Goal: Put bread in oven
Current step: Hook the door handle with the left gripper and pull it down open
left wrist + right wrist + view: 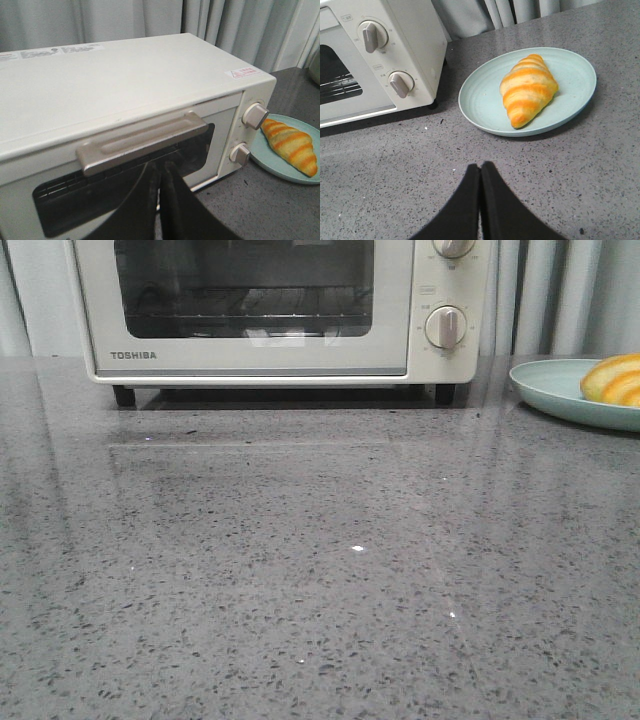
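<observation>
I see the task at its very start: the oven (pixel 250 310) has its door shut, and the bread (pixel 527 89) lies untouched on a pale blue plate (pixel 480 102) on the grey surface (pixel 300 570).

My left gripper (pixel 161 172) hangs in front of the oven door, a little below the metal handle (pixel 142 141). Its two dark fingers (pixel 177 200) are pressed together with nothing between them. The handle is just ahead of it and slightly above, near but not touching as far as I can tell.

My right gripper (pixel 480 172) is also closed and empty, the fingers meeting in one thin line. It hovers over bare surface. The plate is ahead of it and a bit to the right, well apart from the fingertips. The bread rests with its narrow end pointing toward the gripper. The oven's two knobs (pixel 400 82) are ahead on the left side of this gripper.

I judge the step in hand is opening the door, because the bread cannot go in while it is closed. For this the left gripper must open, rise to the handle, close around it and pull it outward and down. The right gripper must open widely before it goes forward to the bread, and it should take the roll across its thick middle, gently, since the crust looks glossy and may slip.
</observation>
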Action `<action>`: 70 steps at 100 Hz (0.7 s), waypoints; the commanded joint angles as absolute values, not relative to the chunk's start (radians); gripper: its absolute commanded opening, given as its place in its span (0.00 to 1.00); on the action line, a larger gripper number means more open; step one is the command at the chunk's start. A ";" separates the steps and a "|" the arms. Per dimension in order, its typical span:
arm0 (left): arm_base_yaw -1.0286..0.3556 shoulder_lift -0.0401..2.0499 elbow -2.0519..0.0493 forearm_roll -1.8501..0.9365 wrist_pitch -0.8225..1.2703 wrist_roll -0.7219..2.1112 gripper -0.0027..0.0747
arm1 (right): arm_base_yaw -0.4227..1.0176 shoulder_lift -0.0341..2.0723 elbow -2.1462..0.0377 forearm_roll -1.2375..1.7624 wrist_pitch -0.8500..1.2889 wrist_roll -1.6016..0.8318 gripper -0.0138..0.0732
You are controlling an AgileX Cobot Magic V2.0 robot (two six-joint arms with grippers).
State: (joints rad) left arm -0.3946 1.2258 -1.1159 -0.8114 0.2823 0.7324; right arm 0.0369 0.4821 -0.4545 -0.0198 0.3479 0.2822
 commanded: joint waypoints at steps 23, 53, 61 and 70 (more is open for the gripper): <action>-0.408 1.443 -1.356 -0.825 0.270 0.738 0.01 | 0.038 0.494 -0.491 -0.035 0.283 0.274 0.09; -0.408 1.539 -1.381 -0.825 0.211 0.775 0.01 | 0.038 0.494 -0.491 -0.035 0.283 0.274 0.09; -0.408 1.546 -1.381 -0.825 0.169 0.775 0.01 | 0.038 0.494 -0.491 -0.035 0.283 0.274 0.09; -0.408 1.556 -1.381 -0.825 0.140 0.775 0.01 | 0.038 0.494 -0.491 -0.035 0.283 0.274 0.09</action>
State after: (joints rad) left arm -0.4002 1.5838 -1.3469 -0.8097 0.2194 0.7708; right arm 0.0369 0.4821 -0.4545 -0.0226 0.3494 0.2822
